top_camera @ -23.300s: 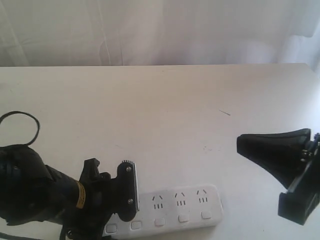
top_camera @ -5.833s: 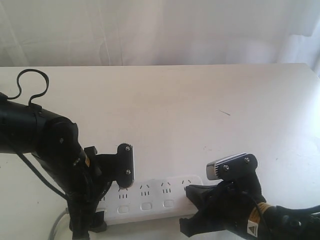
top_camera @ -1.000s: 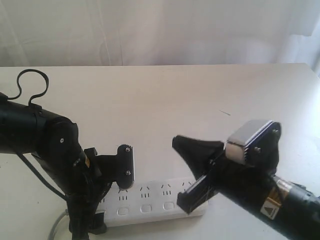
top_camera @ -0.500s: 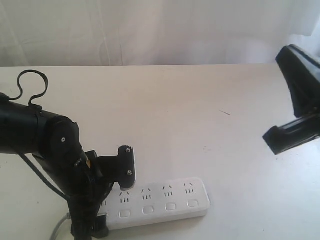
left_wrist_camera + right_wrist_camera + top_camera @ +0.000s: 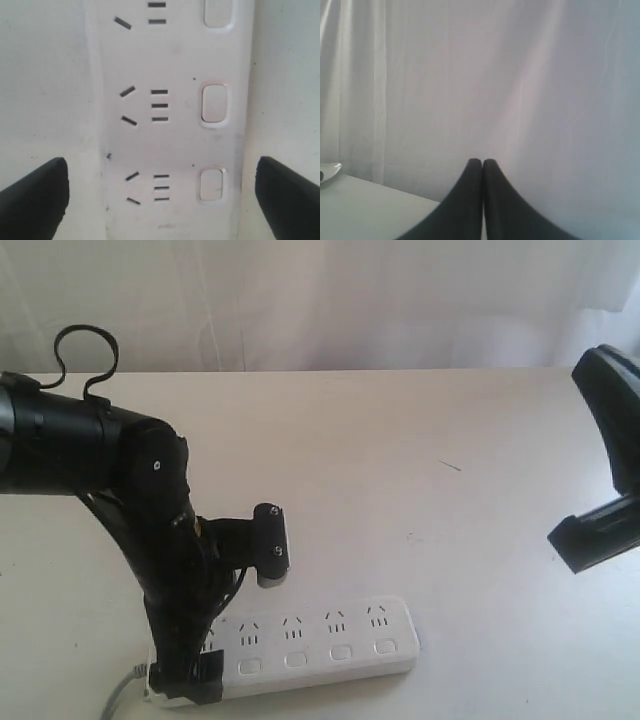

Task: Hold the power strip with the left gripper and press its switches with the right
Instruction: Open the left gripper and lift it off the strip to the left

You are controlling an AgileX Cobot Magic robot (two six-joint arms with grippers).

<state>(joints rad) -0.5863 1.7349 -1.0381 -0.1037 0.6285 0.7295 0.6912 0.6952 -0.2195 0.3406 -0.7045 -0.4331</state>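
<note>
- Two grippers were in view: the left gripper (image 5: 161, 197) at the lower left of the exterior view, and the right gripper (image 5: 482, 165) at that view's right edge, about mid-height.
- The strip (image 5: 300, 645) lay flat on the pale table (image 5: 400, 440) at the bottom centre of the exterior view. It ran left to right, with its right end a little higher in the frame.
- Four sockets (image 5: 333, 620) and four switches (image 5: 341, 651) showed clear of the left arm (image 5: 100, 450). The switches ran along the strip's lower edge.
- The left gripper was spread wide across the strip's left end. One finger (image 5: 271, 550) was above the strip's upper edge and the other down at its lower edge.
- In the left wrist view both fingertips stood off the strip's sides, one well off and the other just beside it. The gripper held nothing.
- The right gripper's fingers were pressed together tip to tip with nothing between them. It was well apart from the strip, and its wrist view faced a white curtain (image 5: 470, 75).
- A grey cord (image 5: 118, 700) left the strip's left end at the bottom left corner.
</note>
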